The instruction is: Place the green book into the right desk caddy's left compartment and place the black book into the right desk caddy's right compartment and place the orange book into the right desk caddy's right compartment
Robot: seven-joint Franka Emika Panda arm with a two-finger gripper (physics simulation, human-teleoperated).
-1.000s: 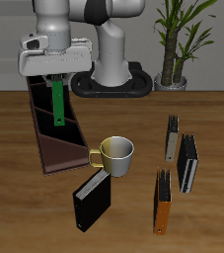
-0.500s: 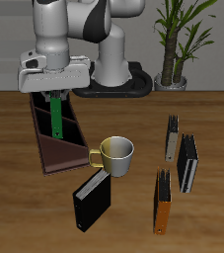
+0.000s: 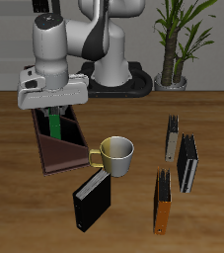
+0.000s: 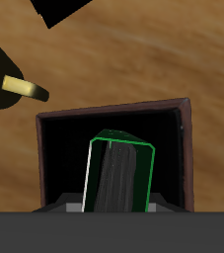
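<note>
One green book [image 3: 54, 126] is standing upright directly beneath the gripper [image 3: 53, 112], whose fingers are clamping its top edge, and its lower end is sitting down inside a section of the caddy [image 3: 56, 150] right under the hand; from the wrist the book [image 4: 120, 176] is showing dark between that section's maroon walls [image 4: 186, 148]. Beyond the caddy's near end, a mug [image 3: 116, 155] is sitting beside it, the black book [image 3: 91, 201] is standing just past the mug, and the orange book [image 3: 162, 202] is resting well off to the side, near a tan-grey book [image 3: 171, 139] and a slim black book [image 3: 187, 162].
</note>
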